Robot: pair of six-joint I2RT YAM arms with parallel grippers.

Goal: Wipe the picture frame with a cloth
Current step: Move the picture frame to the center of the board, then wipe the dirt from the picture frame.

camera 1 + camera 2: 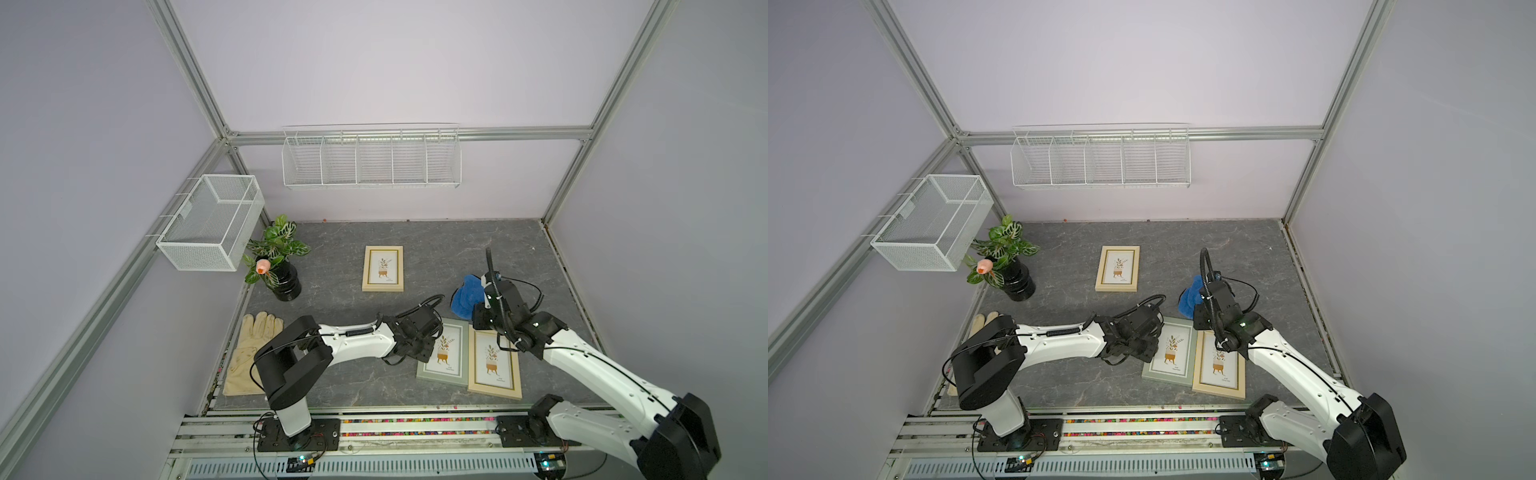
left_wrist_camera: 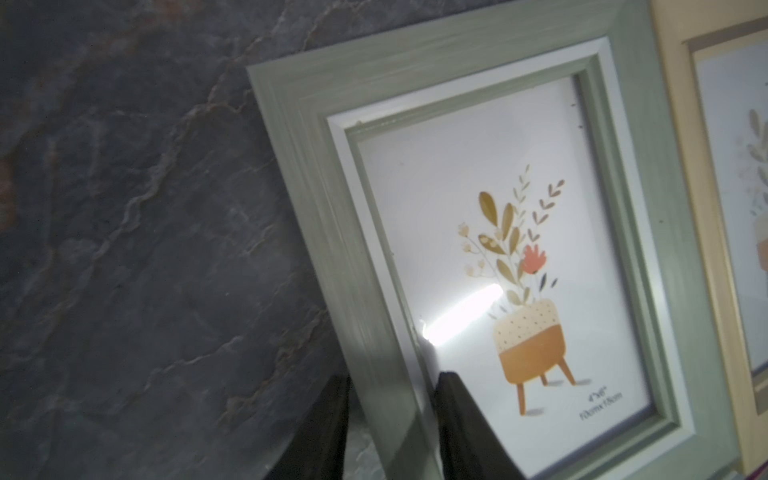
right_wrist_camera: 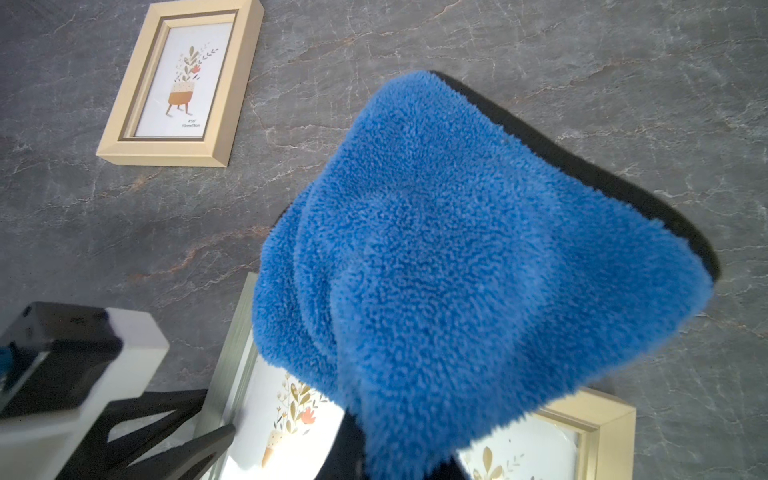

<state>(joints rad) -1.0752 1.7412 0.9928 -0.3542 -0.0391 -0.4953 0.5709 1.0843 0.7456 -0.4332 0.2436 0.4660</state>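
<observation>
A grey-green picture frame (image 1: 444, 353) (image 1: 1169, 353) lies flat near the table's front, beside a beige frame (image 1: 494, 361). My left gripper (image 1: 420, 351) (image 2: 392, 415) straddles the green frame's left rail (image 2: 311, 187), with one finger on the outside edge and the other on the glass side, closing on that rail. The royal-blue cloth (image 1: 465, 297) (image 3: 457, 249) hangs bunched from my right gripper (image 1: 478, 306) (image 3: 395, 461), which is shut on it. The cloth hangs above the far ends of both near frames and hides part of them.
Another beige frame (image 1: 383, 268) lies further back in the middle. A potted plant (image 1: 276, 257) and a beige glove (image 1: 249, 353) are at the left. A mesh basket (image 1: 212, 222) hangs on the left wall. A wire rack (image 1: 370, 158) hangs on the back wall.
</observation>
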